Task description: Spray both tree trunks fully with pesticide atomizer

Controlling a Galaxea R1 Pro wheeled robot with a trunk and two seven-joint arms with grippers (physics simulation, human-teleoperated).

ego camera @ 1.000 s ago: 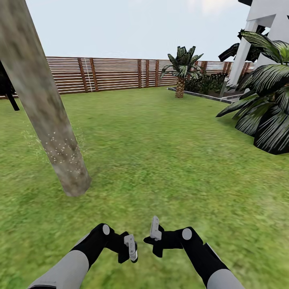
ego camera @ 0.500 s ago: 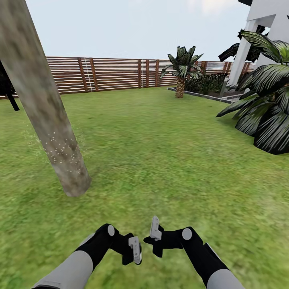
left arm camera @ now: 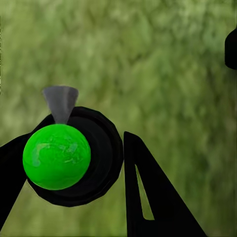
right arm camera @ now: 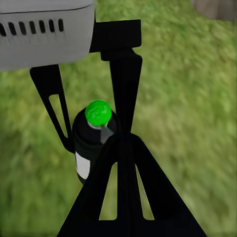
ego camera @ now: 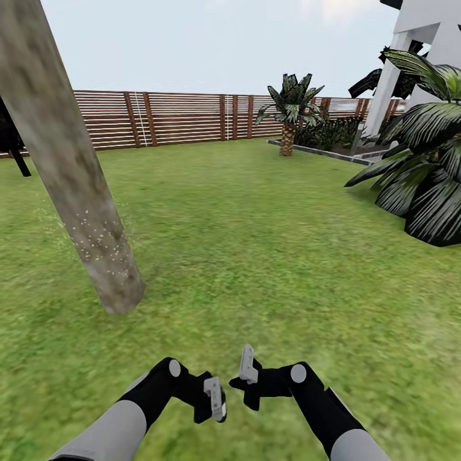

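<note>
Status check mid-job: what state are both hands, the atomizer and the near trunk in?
Left hand: shut on the pesticide atomizer.
Right hand: shut, empty.
Pesticide atomizer: held off the grass.
Tree trunk: pesticide specks low down only, bare above.

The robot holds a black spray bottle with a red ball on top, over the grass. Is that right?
Almost. The shiny round ball on top is bright green, not red; the left wrist view shows it close up. The rest is right: the left gripper holds the black spray bottle over the green grass.
</note>
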